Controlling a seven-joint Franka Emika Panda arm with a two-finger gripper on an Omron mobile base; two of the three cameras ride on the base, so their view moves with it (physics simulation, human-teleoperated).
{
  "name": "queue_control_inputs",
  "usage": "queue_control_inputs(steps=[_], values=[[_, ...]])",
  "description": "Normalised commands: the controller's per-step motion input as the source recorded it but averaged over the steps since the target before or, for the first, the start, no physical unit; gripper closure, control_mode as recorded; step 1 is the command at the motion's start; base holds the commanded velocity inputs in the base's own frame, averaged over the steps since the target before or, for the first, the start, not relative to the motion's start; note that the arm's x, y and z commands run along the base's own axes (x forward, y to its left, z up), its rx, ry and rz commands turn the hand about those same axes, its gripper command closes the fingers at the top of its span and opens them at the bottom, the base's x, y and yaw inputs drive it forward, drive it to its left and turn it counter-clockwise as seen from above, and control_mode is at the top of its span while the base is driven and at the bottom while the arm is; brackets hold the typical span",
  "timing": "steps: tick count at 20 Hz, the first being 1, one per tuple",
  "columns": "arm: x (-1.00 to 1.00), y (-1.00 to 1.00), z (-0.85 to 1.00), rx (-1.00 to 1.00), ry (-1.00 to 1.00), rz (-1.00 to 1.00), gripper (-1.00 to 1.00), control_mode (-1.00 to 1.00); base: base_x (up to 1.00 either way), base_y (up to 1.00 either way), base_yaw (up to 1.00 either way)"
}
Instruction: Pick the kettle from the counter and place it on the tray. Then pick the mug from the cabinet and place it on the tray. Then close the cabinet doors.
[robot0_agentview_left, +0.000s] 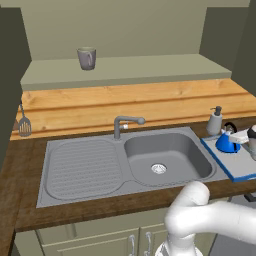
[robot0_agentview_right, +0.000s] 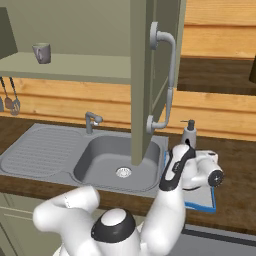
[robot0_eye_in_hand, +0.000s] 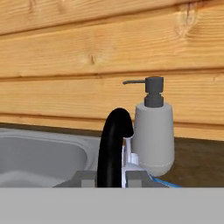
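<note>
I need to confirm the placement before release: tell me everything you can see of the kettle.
The kettle is small, squat and glossy bright blue, with a black arched handle. It stands upright over the blue-rimmed tray, right of the sink and just in front of the soap pump bottle. The pincer is closed on its handle. Its contact with the tray is unclear.

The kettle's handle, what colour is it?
Black. The kettle's handle arches up close in the hand view.
</note>
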Motion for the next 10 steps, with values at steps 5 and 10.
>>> queue_control_inputs(steps=[5, 10], values=[[0.24, 0.00, -0.21, 0.00, 0.00, 0.06, 1.00, -1.00, 0.00, 0.00, 0.00], [0.07, -0.01, -0.26, 0.00, 0.00, 0.04, 1.00, -1.00, 0.00, 0.00, 0.00]])
